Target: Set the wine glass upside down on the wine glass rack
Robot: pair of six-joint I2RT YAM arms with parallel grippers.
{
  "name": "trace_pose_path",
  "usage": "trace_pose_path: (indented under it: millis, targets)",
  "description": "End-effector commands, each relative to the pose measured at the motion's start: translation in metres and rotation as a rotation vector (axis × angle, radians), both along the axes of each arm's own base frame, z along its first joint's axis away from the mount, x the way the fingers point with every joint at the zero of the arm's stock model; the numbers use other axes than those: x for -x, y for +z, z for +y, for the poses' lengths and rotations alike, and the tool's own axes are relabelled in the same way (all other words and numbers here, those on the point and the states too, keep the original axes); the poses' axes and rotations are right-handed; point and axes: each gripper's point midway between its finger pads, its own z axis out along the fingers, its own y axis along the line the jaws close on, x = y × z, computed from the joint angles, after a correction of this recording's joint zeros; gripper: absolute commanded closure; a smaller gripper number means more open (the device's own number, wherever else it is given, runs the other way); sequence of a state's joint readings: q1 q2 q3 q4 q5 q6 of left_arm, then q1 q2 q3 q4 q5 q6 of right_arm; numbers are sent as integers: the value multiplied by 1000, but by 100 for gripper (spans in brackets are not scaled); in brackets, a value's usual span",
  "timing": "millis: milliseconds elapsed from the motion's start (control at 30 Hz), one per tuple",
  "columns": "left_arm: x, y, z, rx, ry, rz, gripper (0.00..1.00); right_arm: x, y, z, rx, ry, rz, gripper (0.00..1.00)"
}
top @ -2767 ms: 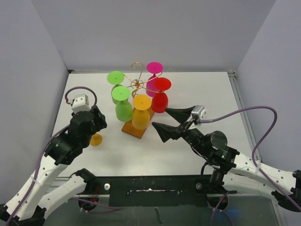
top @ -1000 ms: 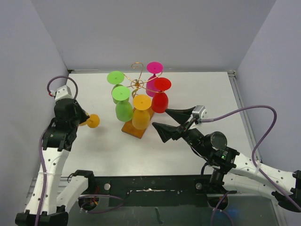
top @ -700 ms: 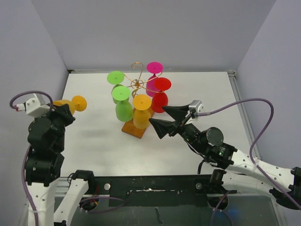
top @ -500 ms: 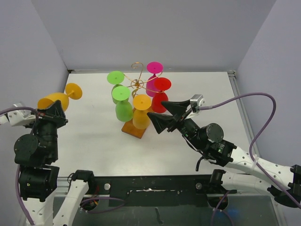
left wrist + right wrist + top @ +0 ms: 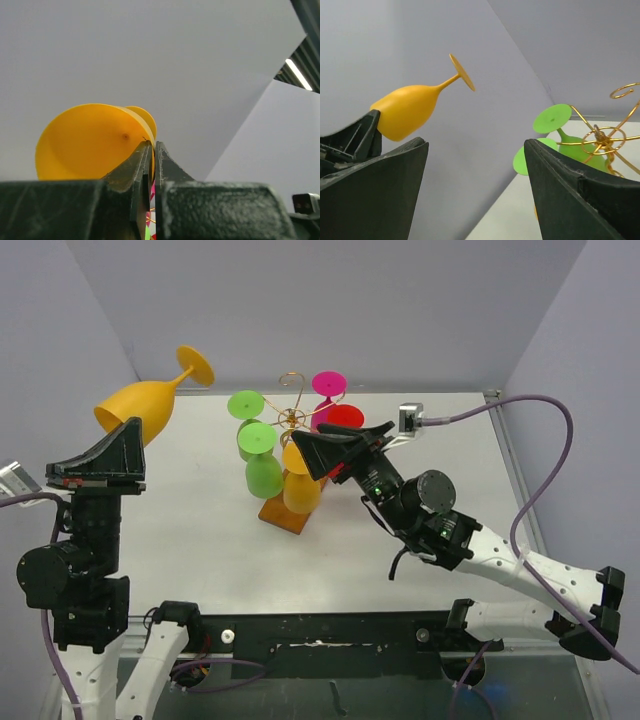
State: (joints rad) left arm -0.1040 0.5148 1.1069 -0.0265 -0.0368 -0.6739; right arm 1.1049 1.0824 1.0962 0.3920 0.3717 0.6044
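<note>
Up off the tabletop [image 5: 200, 540] now, the orange wine glass [image 5: 140, 405] hangs left of the wine glass rack [image 5: 292, 418], rim clamped in my left tool [image 5: 124, 436]; right tool [image 5: 476, 150] stands apart. I'd carry it slowly, foot-up, toward the free scroll arm [image 5: 292, 378].

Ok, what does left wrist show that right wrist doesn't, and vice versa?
Left wrist only: the open mouth of the orange wine glass, rim pinched in the shut left gripper, and a ceiling light strip. Right wrist only: the glass's stem, the wine glass rack with green glasses, and the open right gripper. Both: the orange bowl held up in the air.
</note>
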Motion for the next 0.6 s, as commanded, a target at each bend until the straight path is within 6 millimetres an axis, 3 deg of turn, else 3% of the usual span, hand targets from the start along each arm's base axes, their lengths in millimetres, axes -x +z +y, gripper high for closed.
trace_pose_path:
  millis: [0,200,367,567]
  targets:
    - [14,39,-24,25,-164,-182,100,-7,51,3,-227,16,60,21]
    - [13,41,-42,53,-302,-228,100,-14,82,32,-295,94,44,19]
    - [8,38,-52,78,-380,-245,100,-26,85,62,-340,145,92,22]
    - [7,32,-56,87,-418,-249,100,-38,90,70,-426,141,141,29]
